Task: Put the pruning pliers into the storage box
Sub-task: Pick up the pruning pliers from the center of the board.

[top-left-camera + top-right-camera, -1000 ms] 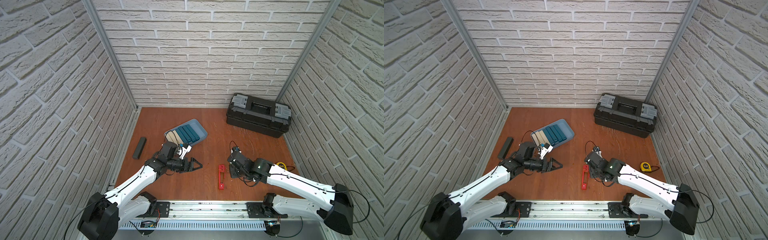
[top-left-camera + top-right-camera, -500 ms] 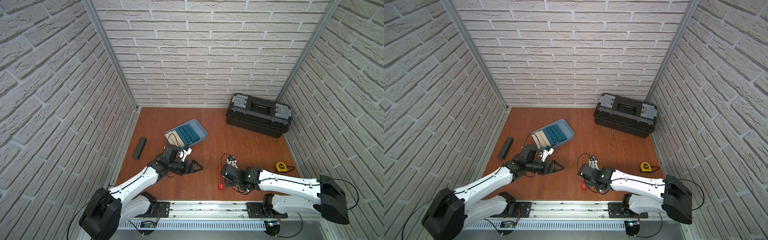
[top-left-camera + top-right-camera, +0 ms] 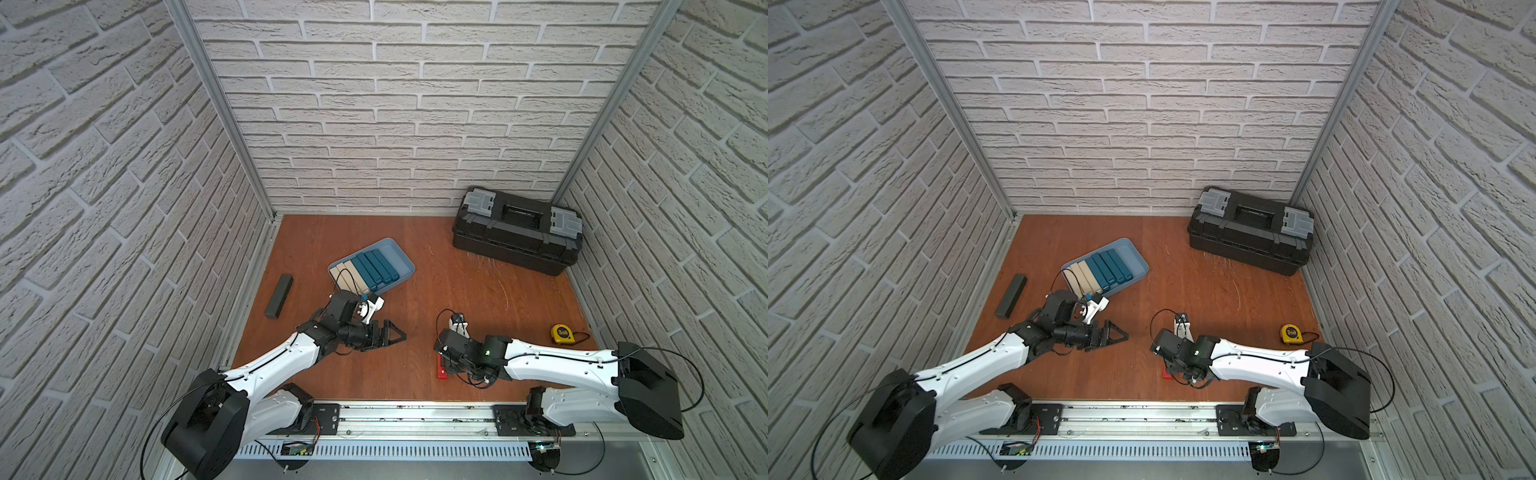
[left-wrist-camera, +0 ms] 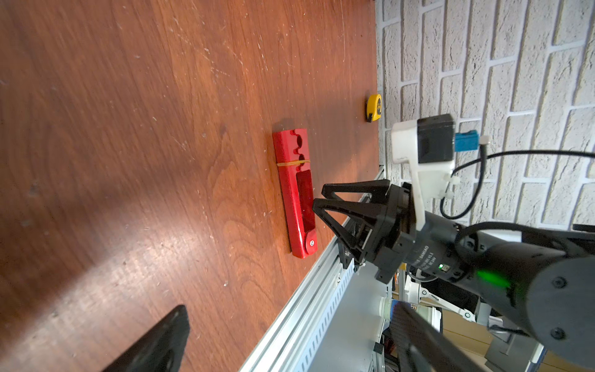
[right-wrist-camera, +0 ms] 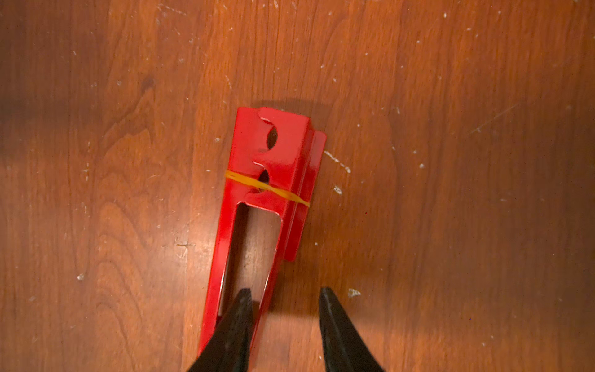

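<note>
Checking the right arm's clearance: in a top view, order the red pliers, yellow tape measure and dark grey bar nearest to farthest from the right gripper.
1. red pliers, directly under the right gripper.
2. yellow tape measure, by the right wall.
3. dark grey bar, far left.

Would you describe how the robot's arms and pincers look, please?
White shells, black joints, black cables on left arm and right arm. Black hollow triangular fingers on left pincer and right pincer, plus white camera bracket. Green light on right wrist.
</note>
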